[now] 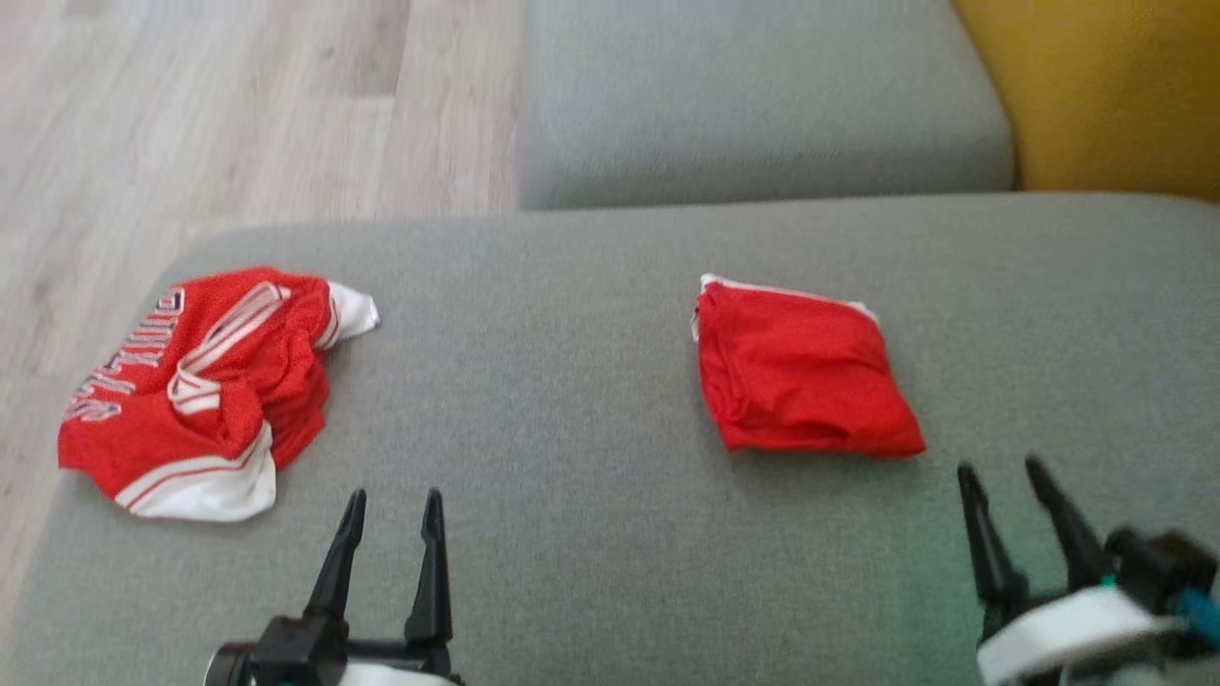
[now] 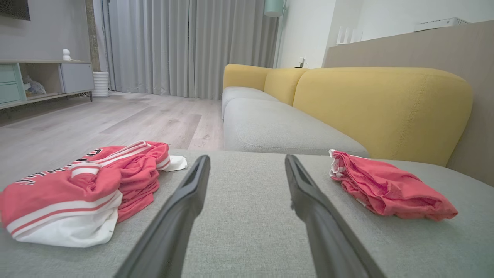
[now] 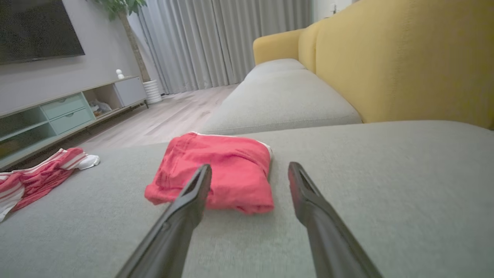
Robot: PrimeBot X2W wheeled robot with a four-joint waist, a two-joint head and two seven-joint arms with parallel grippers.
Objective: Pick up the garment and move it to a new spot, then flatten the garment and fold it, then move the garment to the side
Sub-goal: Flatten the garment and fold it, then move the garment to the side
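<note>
The garment (image 1: 801,367), folded into a red square, lies on the grey sofa cushion (image 1: 572,429) just ahead and left of the right claw (image 1: 999,467), nearer it than the left claw (image 1: 396,495), both claws wide open and empty, a crumpled jersey (image 1: 191,391) at far left.

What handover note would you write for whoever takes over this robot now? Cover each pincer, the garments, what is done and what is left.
Left pincer: open, empty, over the grey cushion.
Right pincer: open, empty, just short of the folded red garment.
Done: that garment lies folded on the cushion's right.
To do: the crumpled red-and-white jersey at the cushion's left edge is not yet flattened or folded; probably next.
</note>
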